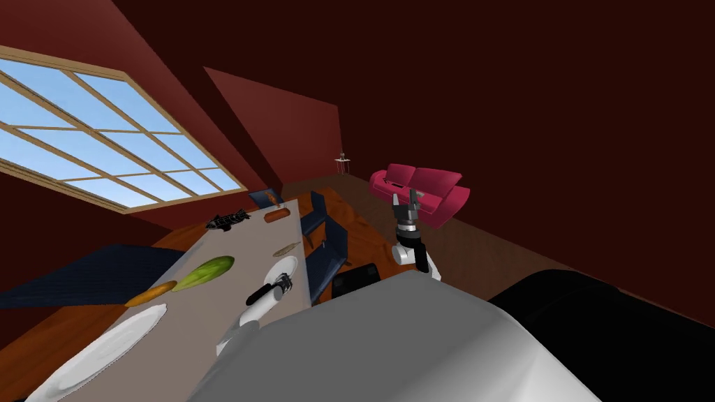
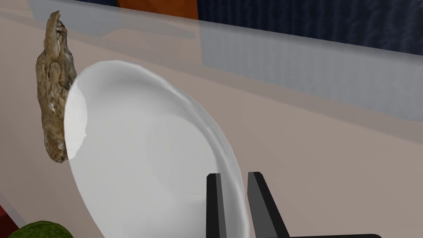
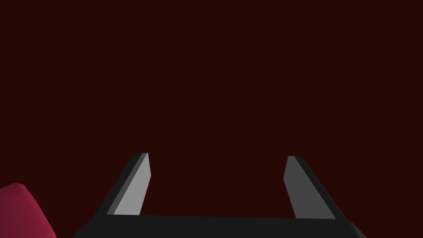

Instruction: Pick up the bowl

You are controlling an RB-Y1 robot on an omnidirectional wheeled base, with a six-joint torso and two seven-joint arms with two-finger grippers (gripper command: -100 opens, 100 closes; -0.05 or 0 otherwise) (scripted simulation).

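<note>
The white bowl (image 2: 144, 157) sits on the pale table (image 2: 330, 144), near the edge that faces the dark blue chairs (image 1: 325, 244). The left gripper (image 2: 233, 175) is at the bowl's near side. Its two fingers (image 2: 215, 206) are drawn close together and clamp the rim, one inside the bowl and one outside.

A brown lumpy piece of food (image 2: 53, 95) lies just beside the far rim, opposite the gripper; I cannot tell whether they touch. A green vegetable (image 2: 39, 229) lies near the bowl on another side. Farther along the table is a large white plate (image 1: 105, 349).

The right gripper (image 1: 406, 201) is raised well clear of the table, in front of a red sofa (image 1: 419, 185), with its fingers spread apart.
</note>
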